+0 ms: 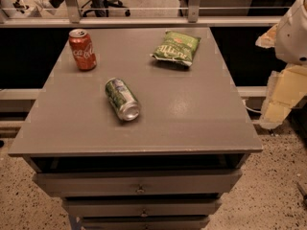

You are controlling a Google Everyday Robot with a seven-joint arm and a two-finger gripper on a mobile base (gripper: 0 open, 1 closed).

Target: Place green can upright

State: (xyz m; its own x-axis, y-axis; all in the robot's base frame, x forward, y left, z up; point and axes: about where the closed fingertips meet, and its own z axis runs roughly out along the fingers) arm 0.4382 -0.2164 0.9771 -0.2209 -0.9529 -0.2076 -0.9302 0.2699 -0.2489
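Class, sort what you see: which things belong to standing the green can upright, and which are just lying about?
Job in hand: green-and-white aluminium drink can, lying on its side; robot's hand, beyond the grey table on its right.
Lying about: upright red cola can, back left; flat green chip bag, back right.

Well left of the gripper (280, 102) by the table (201, 123)'s right side, the red can (82, 49) is showing white Coca-Cola script. The chip bag (176, 47)'s print is proving illegible.
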